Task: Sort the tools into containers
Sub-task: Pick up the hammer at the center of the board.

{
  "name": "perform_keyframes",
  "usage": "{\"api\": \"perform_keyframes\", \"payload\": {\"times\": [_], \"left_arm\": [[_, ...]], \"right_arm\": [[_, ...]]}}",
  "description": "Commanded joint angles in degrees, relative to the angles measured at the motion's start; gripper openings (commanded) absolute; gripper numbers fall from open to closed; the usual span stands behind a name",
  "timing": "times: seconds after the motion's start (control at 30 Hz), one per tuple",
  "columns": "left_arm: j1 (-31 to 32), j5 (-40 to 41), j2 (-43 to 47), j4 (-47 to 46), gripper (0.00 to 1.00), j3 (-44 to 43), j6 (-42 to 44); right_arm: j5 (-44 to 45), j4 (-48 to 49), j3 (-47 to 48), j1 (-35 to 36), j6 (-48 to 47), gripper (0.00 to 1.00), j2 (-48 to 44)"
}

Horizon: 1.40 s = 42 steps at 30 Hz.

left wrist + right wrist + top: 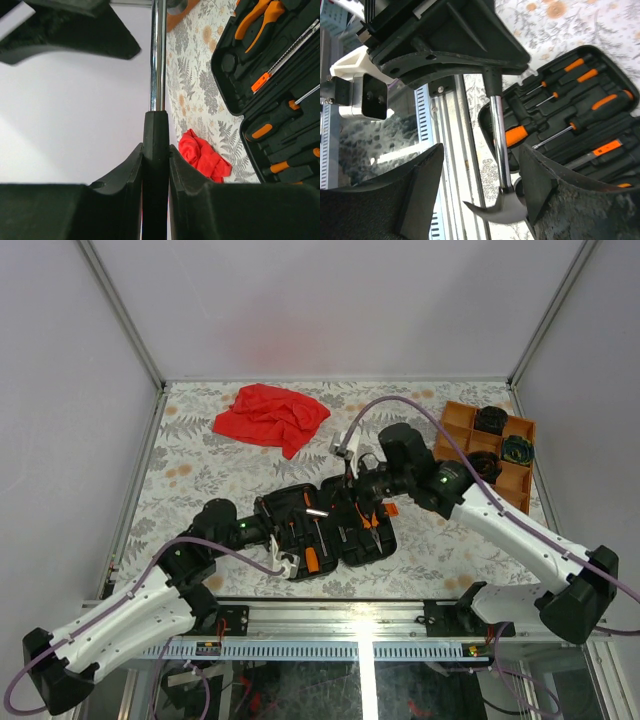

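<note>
Item: hammer (pixel 158 55). I have its black handle clenched in the left end effector (pixel 156 165), over the open tool case (pixel 350 550) at mid-worktop (pixel 200 460). Right end effector (pixel 481 160): released, facing the hammer's head.

Hammer (pixel 158 60) head — apparently cut off at top.

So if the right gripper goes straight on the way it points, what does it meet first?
The hammer, most likely: its steel shaft lies between the right gripper's open jaws, handle held by the left gripper. Depth is unclear.
</note>
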<state>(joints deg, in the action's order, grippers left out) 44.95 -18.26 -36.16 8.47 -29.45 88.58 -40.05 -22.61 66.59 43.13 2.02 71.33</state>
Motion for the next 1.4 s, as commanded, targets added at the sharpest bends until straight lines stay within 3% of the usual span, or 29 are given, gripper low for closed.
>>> {"api": "perform_keyframes", "payload": {"times": [0.0,0.13,0.27,0.53,0.6,0.8,0.93,1.23,1.37], "left_arm": [[1.55,-1.78,0.78,-8.82,0.0,0.42,3.98],[2.38,-2.49,1.29,-8.78,0.0,0.66,3.48],[2.9,-2.46,1.53,-8.82,0.0,1.08,3.45],[3.32,-1.45,1.47,-9.85,0.0,1.49,1.58],[3.3,-1.42,1.72,-10.0,0.08,1.5,0.95],[3.3,-1.45,2.82,-9.87,0.43,1.68,-0.45],[3.3,-2.59,2.93,-8.17,0.46,1.24,-0.8],[3.37,0.06,1.97,-7.4,0.54,1.32,-3.49],[3.33,0.42,2.27,-7.64,0.54,1.36,-9.23]], "right_arm": [[0.59,-1.1,3.22,2.6,-2.02,0.68,2.54],[1.19,-2.4,4.28,2.7,-2.74,0.67,5.73],[1.3,-4.58,5.09,3.12,-4.12,0.59,8.82],[-0.29,-3.82,4.95,3.56,-4.72,0.06,9.12],[0.35,-2.92,4.54,3.58,-4.48,0.0,7.94],[4.83,-1.76,3.28,3.6,-2.45,0.0,5.78],[11.98,-3.8,4.5,3.54,0.34,0.0,6.03],[47.42,-5.6,1.82,3.36,11.99,0.0,1.94],[55.06,-2.98,-2.03,3.27,13.52,0.0,-1.58]]}}
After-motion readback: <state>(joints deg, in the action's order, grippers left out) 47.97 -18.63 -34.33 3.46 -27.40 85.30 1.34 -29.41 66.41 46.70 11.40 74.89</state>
